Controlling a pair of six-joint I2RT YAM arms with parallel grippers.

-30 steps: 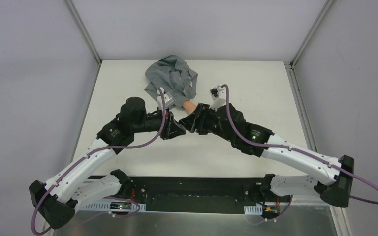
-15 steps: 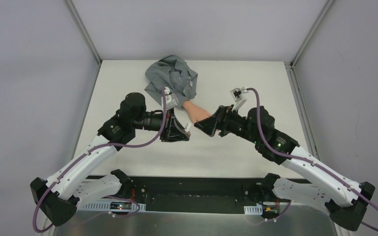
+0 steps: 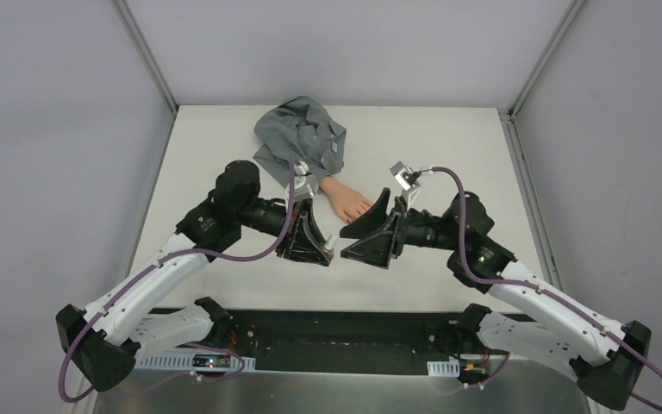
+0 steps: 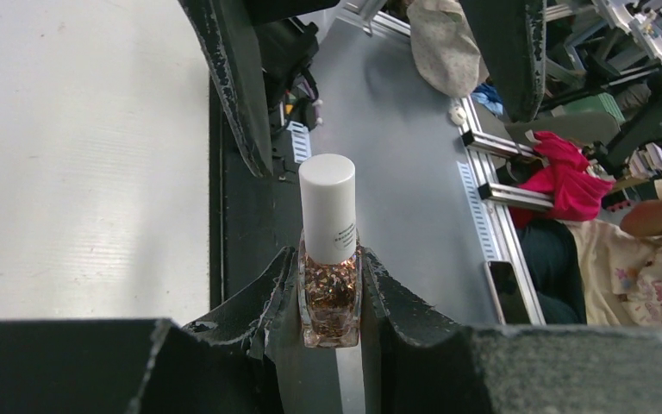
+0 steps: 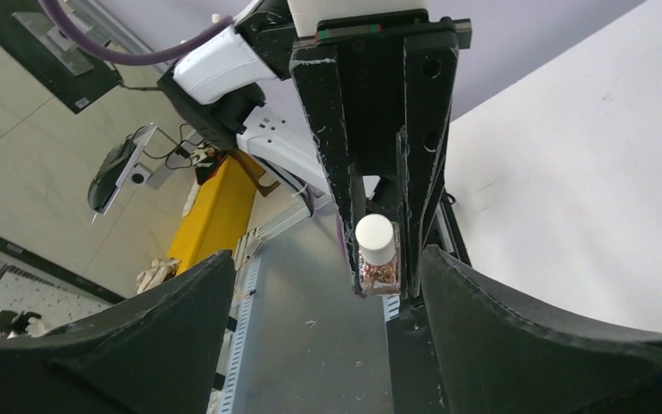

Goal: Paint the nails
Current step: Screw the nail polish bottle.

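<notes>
My left gripper [image 4: 329, 259] is shut on a small glass polish bottle [image 4: 330, 289] of coppery glitter with a white cap [image 4: 327, 205]. The bottle lies level above the table, cap towards my right gripper [image 3: 351, 241]. That gripper faces it, open, a short gap from the cap. In the right wrist view the bottle [image 5: 377, 259] sits ahead of the open right gripper [image 5: 326, 257]. The peach fake hand [image 3: 343, 199] lies behind both grippers, coming out of a grey sleeve [image 3: 302, 138]. Its nails are too small to make out here; its fingertips reach the right gripper's far finger.
The white table [image 3: 448, 147] is walled by grey panels at the back and sides. A black base rail [image 3: 336, 332] runs along the near edge, with a grey metal shelf [image 4: 396, 172] beyond it. Both forearms cross the near half of the table.
The right gripper has opened wide, drawn back from the fake hand and turned to face the left one. The left gripper has swung nearer with the bottle, still shut on it.
</notes>
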